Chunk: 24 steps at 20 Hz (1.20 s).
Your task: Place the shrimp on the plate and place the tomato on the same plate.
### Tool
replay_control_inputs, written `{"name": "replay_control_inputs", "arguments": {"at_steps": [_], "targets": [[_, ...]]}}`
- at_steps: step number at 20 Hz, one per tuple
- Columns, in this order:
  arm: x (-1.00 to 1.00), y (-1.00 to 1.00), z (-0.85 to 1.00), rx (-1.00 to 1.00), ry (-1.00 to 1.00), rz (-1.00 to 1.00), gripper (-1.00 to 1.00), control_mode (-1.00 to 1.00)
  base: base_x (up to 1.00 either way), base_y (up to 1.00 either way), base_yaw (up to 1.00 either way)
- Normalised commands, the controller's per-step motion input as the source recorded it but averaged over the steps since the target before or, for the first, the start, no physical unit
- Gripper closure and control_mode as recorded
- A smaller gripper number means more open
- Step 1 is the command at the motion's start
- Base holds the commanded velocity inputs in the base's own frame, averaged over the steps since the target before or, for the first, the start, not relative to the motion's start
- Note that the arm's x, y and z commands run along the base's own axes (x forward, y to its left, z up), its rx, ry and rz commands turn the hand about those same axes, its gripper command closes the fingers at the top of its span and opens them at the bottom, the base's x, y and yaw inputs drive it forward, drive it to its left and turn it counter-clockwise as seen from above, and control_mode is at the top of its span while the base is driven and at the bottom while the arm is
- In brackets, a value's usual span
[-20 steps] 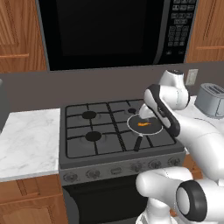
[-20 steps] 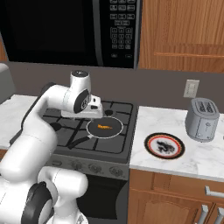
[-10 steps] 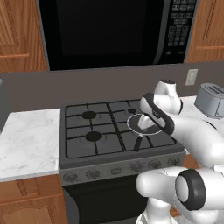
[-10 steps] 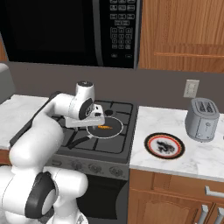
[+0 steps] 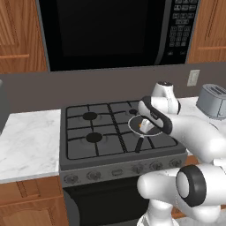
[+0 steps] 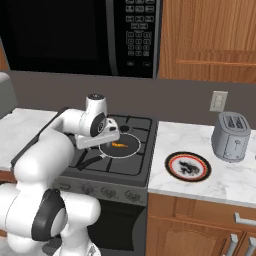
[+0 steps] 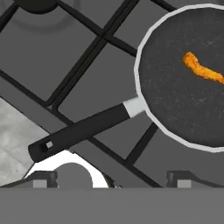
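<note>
The shrimp point(image 7: 202, 70) lies in the frying pan point(image 7: 175, 100) on the stove point(image 6: 131, 165), a small orange curl on the dark pan floor, near the pan's middle; nothing touches it. The gripper point(image 6: 98, 141) hangs low over the stove, just beside the pan on its handle side; in the hand view the two finger tips point(image 7: 43, 178) sit well apart at the bottom edge, so the jaws look spread, with nothing between them. The plate point(image 6: 188, 166) waits on the counter point(image 6: 220, 177), on the side of the stove toward the toaster point(image 6: 230, 136), with the shrimp and pan well apart from it; the plate's centre is bare. The tomato I cannot pick out anywhere here, so I leave its place unsaid.

Judging by this, the step in hand is the approach to the shrimp, the first half of the task, with neither item on the plate yet. The next move, as I read it, calls for shifting the hand from over the handle to over the pan's middle, lining the fingers across the thin sliver, then lowering to the pan floor and closing gently; the shrimp is tiny and flat, so a shallow or off-centre pinch could slide it along the pan or miss it.
</note>
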Motion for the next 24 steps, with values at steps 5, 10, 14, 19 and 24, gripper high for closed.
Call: {"name": "replay_control_inputs", "arguments": {"at_steps": [5, 10, 14, 19, 24], "targets": [[0.45, -0.06, -0.07, 0.0, 0.0, 0.18, -1.0, -1.0, 0.0, 0.0, 0.0], [0.66, -0.18, -0.16, 0.0, 0.0, 0.18, -1.0, -1.0, 0.0, 0.0, 0.0], [0.49, -0.25, -0.12, 0.0, 0.0, 0.13, -1.0, -1.0, 0.0, 0.0, 0.0], [0.31, -0.04, -0.18, -0.03, 0.0, 0.06, -1.0, -1.0, 0.0, 0.0, 0.0], [0.14, 0.0, -0.25, -0.07, 0.0, 0.01, -1.0, -1.0, 0.0, 0.0, 0.0]]}}
